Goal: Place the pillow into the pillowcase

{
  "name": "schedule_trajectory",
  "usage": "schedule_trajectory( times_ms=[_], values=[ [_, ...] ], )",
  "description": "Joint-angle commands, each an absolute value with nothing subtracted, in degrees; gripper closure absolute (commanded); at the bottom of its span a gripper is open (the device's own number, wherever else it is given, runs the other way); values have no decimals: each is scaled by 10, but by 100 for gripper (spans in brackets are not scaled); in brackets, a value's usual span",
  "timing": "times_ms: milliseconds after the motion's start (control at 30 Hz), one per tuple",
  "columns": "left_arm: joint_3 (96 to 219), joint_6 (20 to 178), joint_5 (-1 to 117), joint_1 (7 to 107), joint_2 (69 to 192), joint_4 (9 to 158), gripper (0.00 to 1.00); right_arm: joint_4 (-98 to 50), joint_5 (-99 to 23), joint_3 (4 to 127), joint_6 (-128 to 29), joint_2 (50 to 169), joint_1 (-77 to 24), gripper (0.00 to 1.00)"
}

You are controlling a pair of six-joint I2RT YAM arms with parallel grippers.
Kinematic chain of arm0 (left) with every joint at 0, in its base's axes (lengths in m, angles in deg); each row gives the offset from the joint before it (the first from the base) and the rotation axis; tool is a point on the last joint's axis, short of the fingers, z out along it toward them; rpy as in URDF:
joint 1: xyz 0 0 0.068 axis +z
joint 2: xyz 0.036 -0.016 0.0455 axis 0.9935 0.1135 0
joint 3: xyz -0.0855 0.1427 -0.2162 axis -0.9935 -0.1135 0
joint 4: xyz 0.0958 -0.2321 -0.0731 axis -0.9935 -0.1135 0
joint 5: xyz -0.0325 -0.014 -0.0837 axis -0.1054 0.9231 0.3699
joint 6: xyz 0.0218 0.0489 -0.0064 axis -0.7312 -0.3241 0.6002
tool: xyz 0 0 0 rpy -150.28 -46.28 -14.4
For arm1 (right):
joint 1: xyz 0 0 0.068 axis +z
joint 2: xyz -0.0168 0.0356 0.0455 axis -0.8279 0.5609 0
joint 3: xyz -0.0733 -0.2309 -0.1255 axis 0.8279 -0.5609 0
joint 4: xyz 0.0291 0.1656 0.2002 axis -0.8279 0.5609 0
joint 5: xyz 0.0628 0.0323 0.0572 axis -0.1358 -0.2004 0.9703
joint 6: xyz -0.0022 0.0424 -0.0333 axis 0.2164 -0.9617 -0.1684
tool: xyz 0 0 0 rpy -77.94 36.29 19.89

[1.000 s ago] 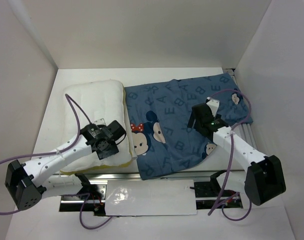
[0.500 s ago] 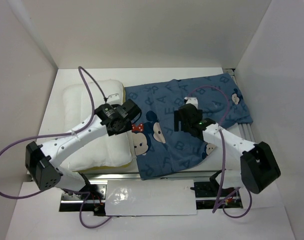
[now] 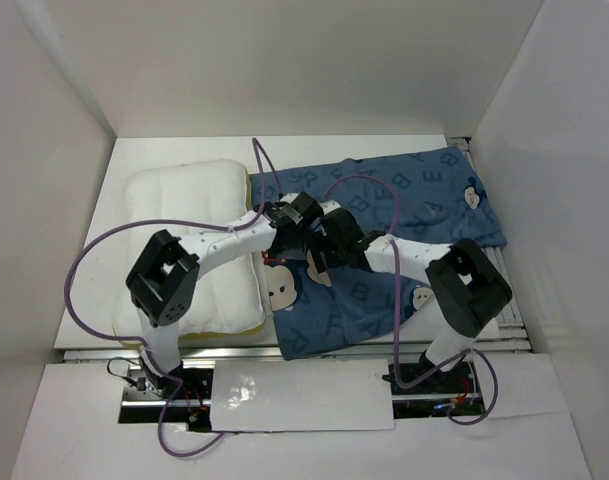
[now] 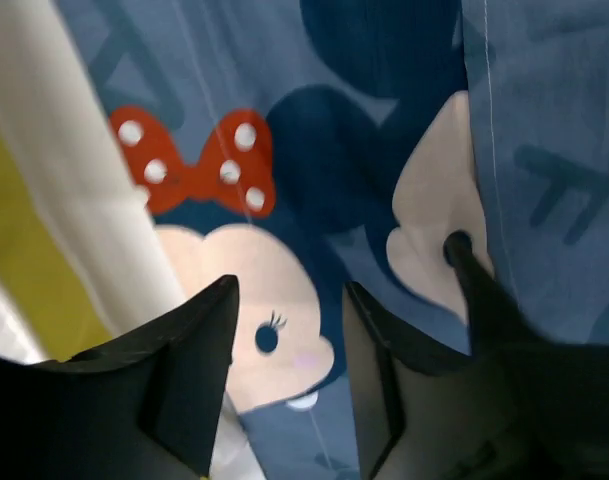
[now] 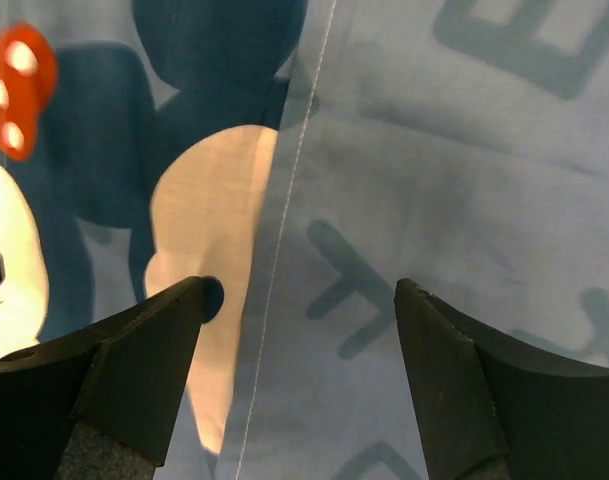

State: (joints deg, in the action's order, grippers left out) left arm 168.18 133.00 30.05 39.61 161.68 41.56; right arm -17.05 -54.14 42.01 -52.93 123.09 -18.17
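Observation:
The white pillow (image 3: 184, 235) lies at the left of the table. The blue pillowcase (image 3: 404, 200) lies flat to its right, touching it. My left gripper (image 3: 286, 248) is open and empty just above the pillowcase's left edge. In the left wrist view (image 4: 289, 300) its fingers straddle a mouse face with a red bow (image 4: 199, 165), and the pillow's edge (image 4: 74, 170) is at the left. My right gripper (image 3: 322, 258) is close beside it, open and empty. In the right wrist view (image 5: 299, 290) it hovers over a stitched seam (image 5: 284, 230) of the pillowcase (image 5: 484, 160).
White enclosure walls stand on three sides. A metal rail (image 3: 284, 350) runs along the table's front edge, with a white sheet (image 3: 294, 395) below it. Purple cables (image 3: 94, 260) loop off both arms. One of the right gripper's fingers (image 4: 484, 290) shows in the left wrist view.
The left arm swung right from over the pillow to the pillowcase's left edge. The right arm moved left across the pillowcase. Both grippers now sit close together.

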Motion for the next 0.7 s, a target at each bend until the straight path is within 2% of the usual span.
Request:
schedule_trajectory(
  times_ms=[0, 33, 167, 233, 267, 300, 433, 567, 667],
  values=[
    [1717, 1301, 356, 416, 1648, 469, 43, -194, -571, 448, -517, 1257, -161, 17],
    [1717, 1301, 356, 421, 1656, 469, 43, -194, -581, 448, -522, 1257, -161, 21],
    [1709, 1318, 391, 431, 1682, 488, 45, -187, -626, 443, -542, 1286, -161, 26],
    [1692, 1332, 414, 443, 1698, 495, 50, -168, -662, 443, -568, 1294, -161, 33],
    [1687, 1333, 414, 443, 1698, 495, 51, -168, -674, 443, -577, 1294, -161, 41],
    [1686, 1340, 409, 443, 1698, 495, 55, -160, -683, 443, -584, 1294, -161, 43],
    [1661, 1361, 376, 443, 1721, 501, 58, -165, -700, 423, -605, 1235, -166, 44],
    [1661, 1375, 391, 448, 1764, 479, 71, -153, -690, 403, -611, 1194, -171, 44],
    [1655, 1388, 391, 448, 1770, 469, 71, -136, -690, 396, -617, 1170, -171, 44]
  ],
)
